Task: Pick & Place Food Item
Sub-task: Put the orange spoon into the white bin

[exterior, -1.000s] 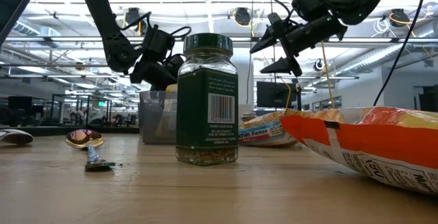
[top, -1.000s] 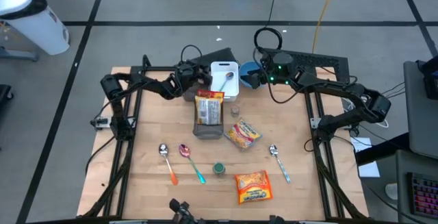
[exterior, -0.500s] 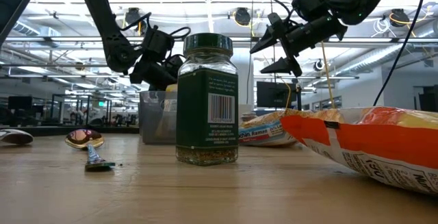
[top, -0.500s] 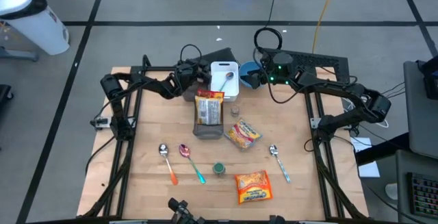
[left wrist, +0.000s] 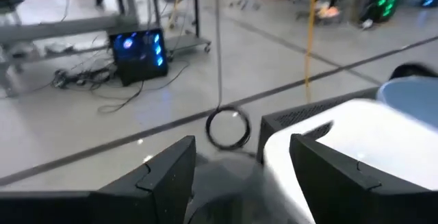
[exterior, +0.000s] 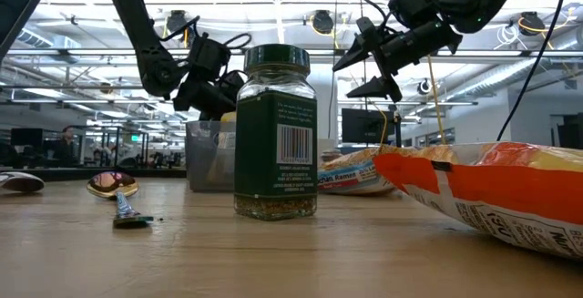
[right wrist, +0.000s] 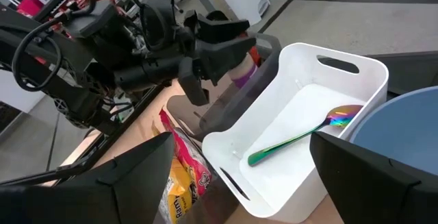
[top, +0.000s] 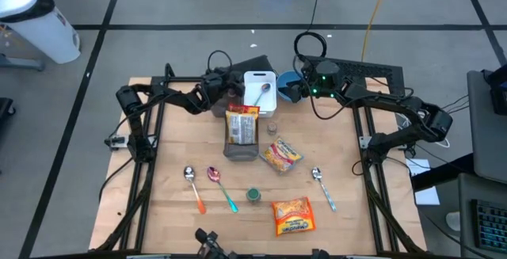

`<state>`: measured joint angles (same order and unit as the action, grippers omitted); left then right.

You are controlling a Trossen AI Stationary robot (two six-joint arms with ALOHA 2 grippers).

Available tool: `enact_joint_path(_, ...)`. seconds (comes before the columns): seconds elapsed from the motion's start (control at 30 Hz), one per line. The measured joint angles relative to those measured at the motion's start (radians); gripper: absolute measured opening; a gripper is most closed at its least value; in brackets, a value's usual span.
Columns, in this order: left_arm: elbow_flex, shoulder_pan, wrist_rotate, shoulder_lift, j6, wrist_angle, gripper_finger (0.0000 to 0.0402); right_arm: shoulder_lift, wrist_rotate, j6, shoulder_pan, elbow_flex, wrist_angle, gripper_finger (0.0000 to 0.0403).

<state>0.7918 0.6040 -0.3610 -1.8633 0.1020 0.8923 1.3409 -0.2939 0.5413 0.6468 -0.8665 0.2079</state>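
A yellow-and-red food bag (top: 242, 124) lies in a grey see-through tub (top: 240, 154) at the table's middle. Just beyond the tub stands a white bin (top: 255, 79) with a spoon (right wrist: 308, 135) in it. My left gripper (top: 228, 94) hovers open at the tub's far end (right wrist: 236, 94), beside the bin's left wall (left wrist: 321, 142); nothing is between its fingers. My right gripper (top: 284, 93) hangs open in the air over the bin's right side, near a blue bowl (top: 290, 79). Both grippers also show in the low view: left (exterior: 219, 87), right (exterior: 363, 63).
A ramen packet (top: 280, 154) and a small jar (top: 272, 127) lie right of the tub. Near the front edge are an orange snack bag (top: 291, 215), a green-lidded spice jar (top: 253, 195) and three spoons (top: 192, 186) (top: 223, 188) (top: 323, 188). Bare wood lies along the left and right sides.
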Motion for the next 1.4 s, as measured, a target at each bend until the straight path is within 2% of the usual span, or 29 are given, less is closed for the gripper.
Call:
enact_joint_path(0.13, 0.000, -0.003, 0.072, 0.025, -0.039, 0.041, 0.0243, 0.000, 0.000, 0.001, 0.000, 0.000, 0.000, 0.0336)
enact_joint_path(0.3, 0.000, -0.025, 0.080, 0.133, -0.158, -0.033, 0.0243, 0.000, -0.024, 0.000, 0.000, 0.000, 0.001, 0.0336)
enact_joint_path(0.43, 0.000, -0.050, 0.074, 0.310, -0.193, -0.227, 0.0243, 0.000, -0.026, -0.001, 0.000, 0.000, 0.007, 0.0336)
enact_joint_path(0.6, 0.000, -0.103, 0.074, 0.590, -0.037, -0.502, 0.0243, 0.000, -0.026, 0.000, 0.000, 0.000, 0.080, 0.0336)
enact_joint_path(0.7, 0.000, -0.140, 0.074, 0.729, 0.027, -0.605, 0.0243, 0.000, -0.025, -0.001, -0.006, 0.000, 0.142, 0.0336)
enact_joint_path(0.9, 0.000, -0.201, 0.074, 0.882, 0.112, -0.623, 0.0244, 0.000, -0.025, -0.060, -0.015, 0.000, 0.206, 0.0336)
enact_joint_path(1.1, 0.000, -0.213, 0.079, 0.904, 0.090, -0.542, 0.0244, 0.000, 0.008, -0.087, -0.013, 0.000, 0.281, 0.0336)
enact_joint_path(1.17, 0.000, -0.207, 0.118, 0.910, 0.093, -0.546, 0.0244, -0.001, 0.007, -0.083, -0.013, -0.001, 0.298, 0.0336)
enact_joint_path(1.3, 0.000, -0.183, 0.311, 0.974, 0.020, -0.665, 0.0244, -0.014, 0.007, -0.048, -0.031, -0.014, 0.300, 0.0336)
enact_joint_path(1.4, 0.000, -0.172, 0.345, 1.039, -0.016, -0.805, 0.0244, -0.020, 0.009, -0.055, -0.070, -0.035, 0.262, 0.0336)
